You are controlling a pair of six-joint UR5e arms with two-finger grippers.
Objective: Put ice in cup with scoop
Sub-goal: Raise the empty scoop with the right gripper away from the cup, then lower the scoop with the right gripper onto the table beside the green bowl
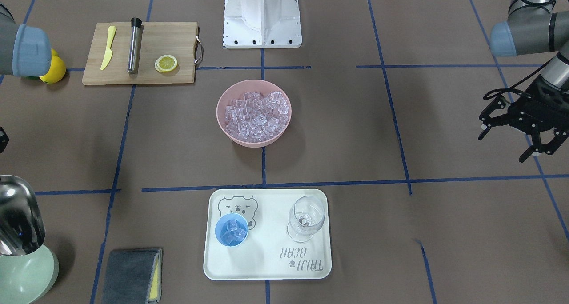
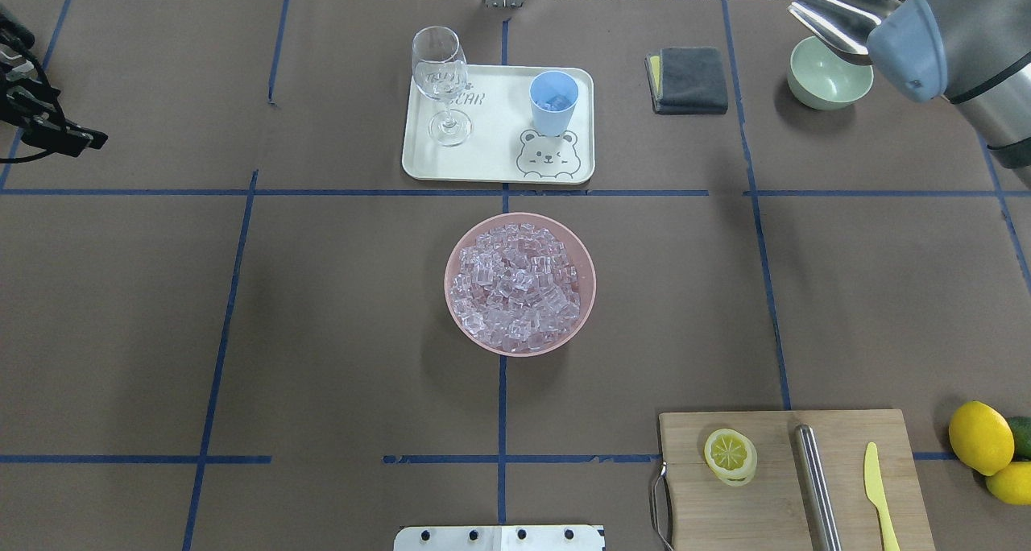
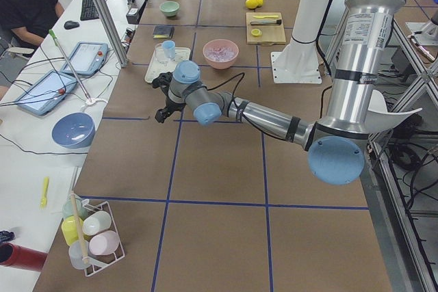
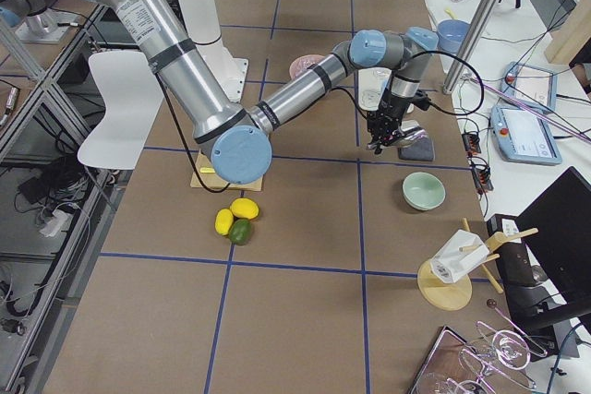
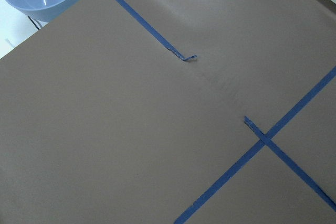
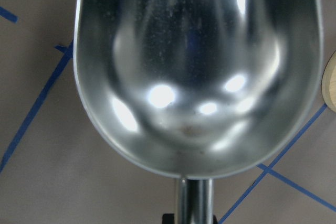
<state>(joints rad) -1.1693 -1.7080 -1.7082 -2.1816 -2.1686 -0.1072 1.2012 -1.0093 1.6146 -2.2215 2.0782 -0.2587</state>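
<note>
Right tool [image 4: 386, 136], scoop [image 2: 838, 15] near green bowl [image 2: 831, 93]

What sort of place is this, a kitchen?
Likely a robotics lab, not a kitchen: two arms over a table gridded with blue tape, the right gripper holding a scoop, and a person with tablets.

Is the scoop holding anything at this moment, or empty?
Empty. The right wrist view shows the scoop's trough as bare shiny steel, nothing lying in it.
</note>
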